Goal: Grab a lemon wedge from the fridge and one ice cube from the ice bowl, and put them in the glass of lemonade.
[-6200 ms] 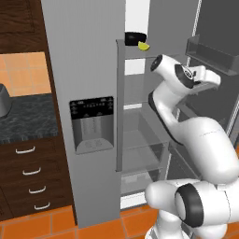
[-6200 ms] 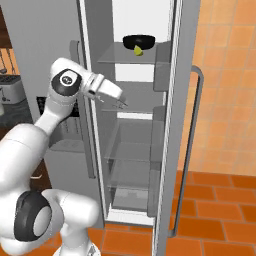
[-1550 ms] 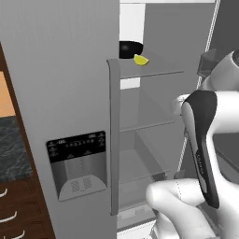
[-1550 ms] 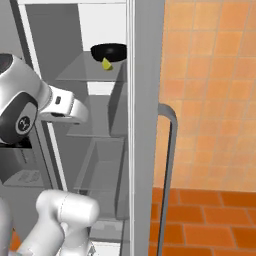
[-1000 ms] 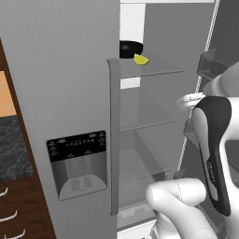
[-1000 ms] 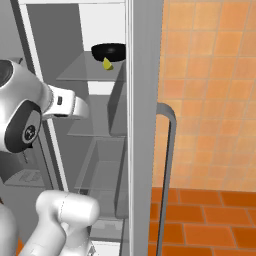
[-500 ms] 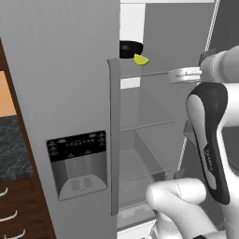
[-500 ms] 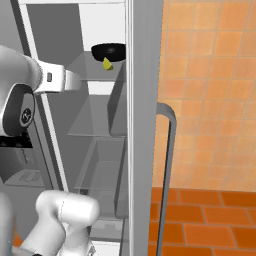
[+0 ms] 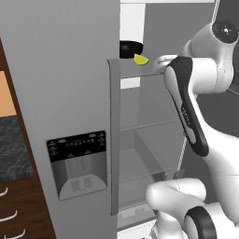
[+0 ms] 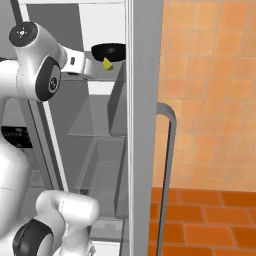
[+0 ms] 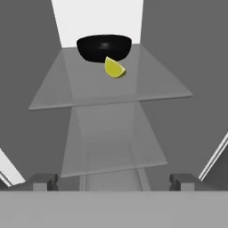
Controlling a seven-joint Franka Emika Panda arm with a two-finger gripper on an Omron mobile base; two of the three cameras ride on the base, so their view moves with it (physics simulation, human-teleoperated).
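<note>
Inside the open fridge (image 9: 65,88), the tiny glossy yellow lemon wedge (image 11: 114,68) lies on the top translucent glass shelf (image 11: 147,84) — just in front of a rounded black bowl (image 11: 104,47). The gripper (image 11: 114,181) hovers short of it, jaws spread wide — empty.

The white arm (image 9: 186,102) rises from lower right of the left base view, elbow bent; the gripper (image 11: 113,181) stands wide apart, holding nothing.
</note>
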